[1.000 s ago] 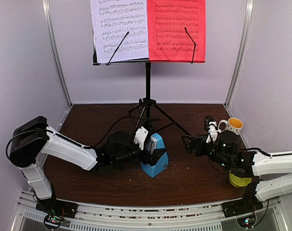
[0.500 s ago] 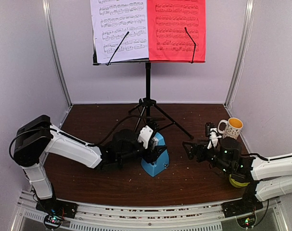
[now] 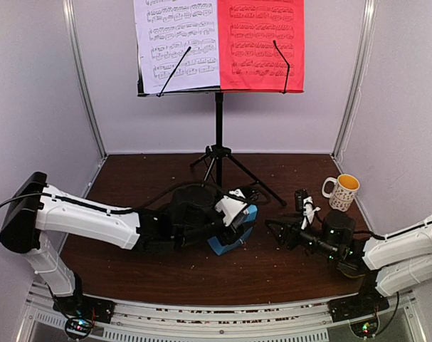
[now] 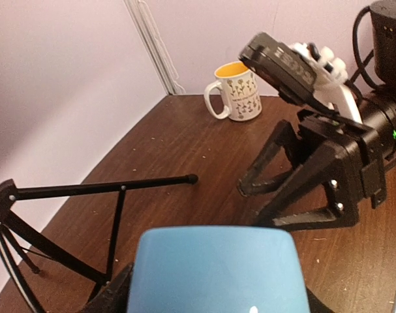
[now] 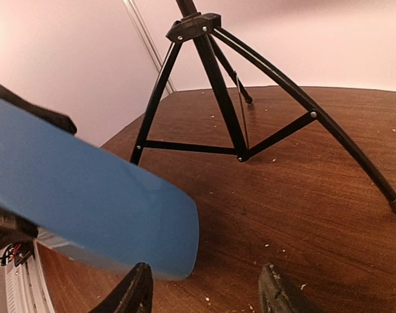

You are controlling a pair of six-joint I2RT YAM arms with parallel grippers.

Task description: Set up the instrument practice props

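The black music stand (image 3: 218,135) stands at the back centre on its tripod legs, holding a white sheet (image 3: 176,43) and a red sheet (image 3: 261,43). My left gripper (image 3: 232,216) is shut on the blue metronome (image 3: 233,231) and holds it tilted to the right, low over the table. In the left wrist view the metronome (image 4: 214,270) fills the bottom between my fingers (image 4: 113,295). My right gripper (image 3: 271,231) is open and empty, just right of the metronome and facing it. In the right wrist view the metronome (image 5: 87,202) sits left of the open right gripper (image 5: 207,297).
A white mug (image 3: 342,192) with a yellow inside stands at the right back, also in the left wrist view (image 4: 240,91). The tripod legs (image 5: 214,85) spread over the brown table (image 3: 294,271) behind both grippers. Purple walls close the sides and back.
My left arm carried the metronome to the right and tipped it over toward the right gripper. My right gripper moved left and lower, closer to it.
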